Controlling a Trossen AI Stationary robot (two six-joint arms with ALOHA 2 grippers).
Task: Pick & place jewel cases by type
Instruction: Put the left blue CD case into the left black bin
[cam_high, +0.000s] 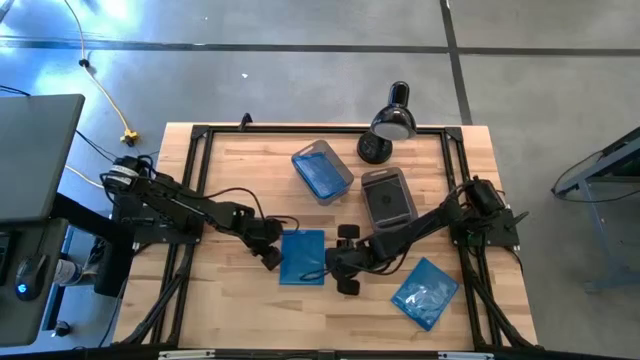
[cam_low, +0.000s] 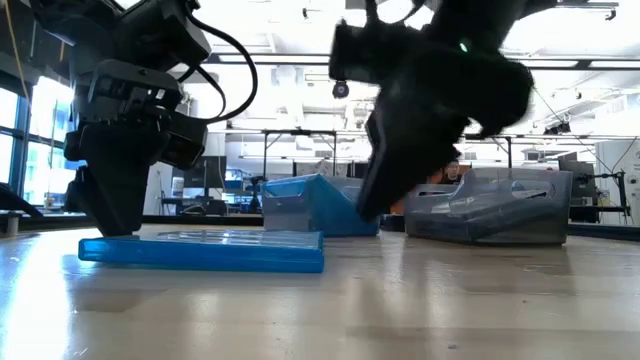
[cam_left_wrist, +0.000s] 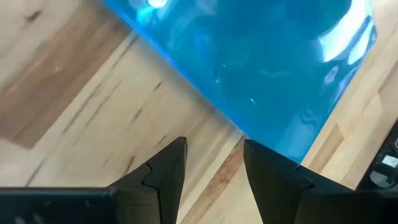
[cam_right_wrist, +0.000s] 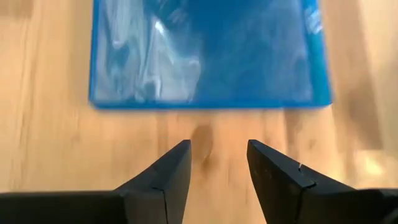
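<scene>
Your blue jewel case (cam_high: 303, 257) lies flat mid-desk (cam_high: 230, 305), between both arms. The left gripper (cam_high: 272, 259) sits at its left edge, the right gripper (cam_high: 345, 268) just beside its right edge (both open, empty); the left is nearer.

You have three blue jewel cases in view: one flat blue case (cam_high: 302, 257) on the desk toward the front edge, a second blue case (cam_high: 425, 292) near the front right corner, and a third blue case (cam_high: 322, 175) inside a tub. You have one dark case (cam_high: 388, 199), lying in the other tub. That makes two translucent grey tubs: the left tub (cam_high: 341, 165) and the right tub (cam_high: 405, 180), both toward the back edge. You have one black lamp (cam_high: 391, 123) at the back edge. Two arms reach over the desk, each with one gripper: the left gripper (cam_high: 271, 260) and the right gripper (cam_high: 344, 259).
</scene>
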